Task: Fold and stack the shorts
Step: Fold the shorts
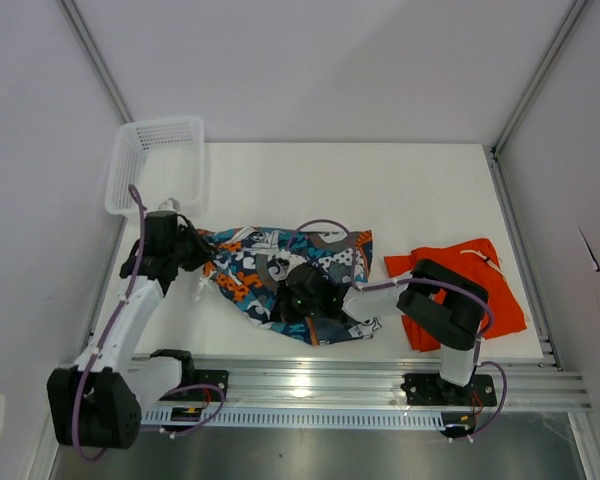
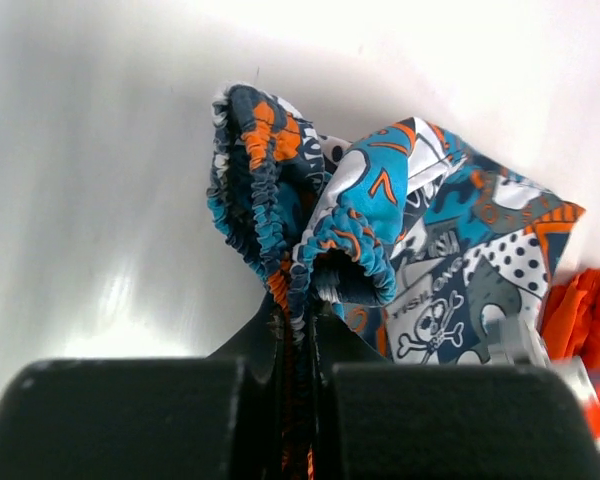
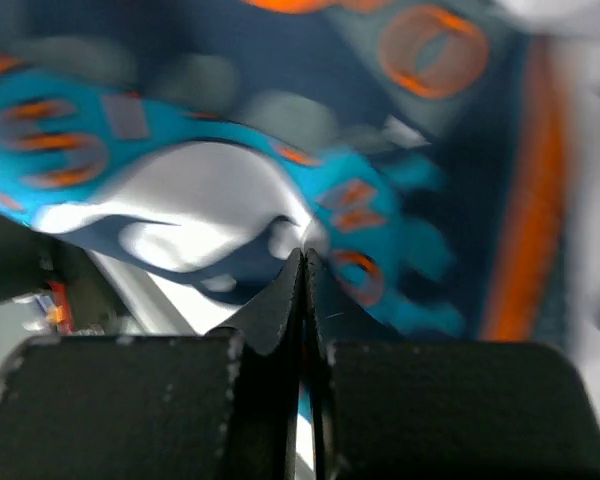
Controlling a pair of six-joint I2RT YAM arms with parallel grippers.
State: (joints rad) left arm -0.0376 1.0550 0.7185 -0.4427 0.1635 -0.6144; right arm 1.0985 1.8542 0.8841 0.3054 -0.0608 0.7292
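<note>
The patterned shorts point(image 1: 280, 275) lie spread across the table's near middle. My left gripper point(image 1: 202, 252) is shut on their gathered elastic waistband point(image 2: 280, 240) at the left end, cloth pinched between the jaws. My right gripper point(image 1: 302, 290) is shut on a fold of the same patterned shorts point(image 3: 380, 200) near their middle. The plain orange shorts point(image 1: 460, 285) lie flat at the right, partly under my right arm; an orange edge point(image 2: 590, 310) shows in the left wrist view.
A white mesh basket point(image 1: 155, 160) stands at the back left corner of the white table point(image 1: 380, 190). An aluminium rail point(image 1: 380, 385) runs along the near edge. Grey walls enclose the sides.
</note>
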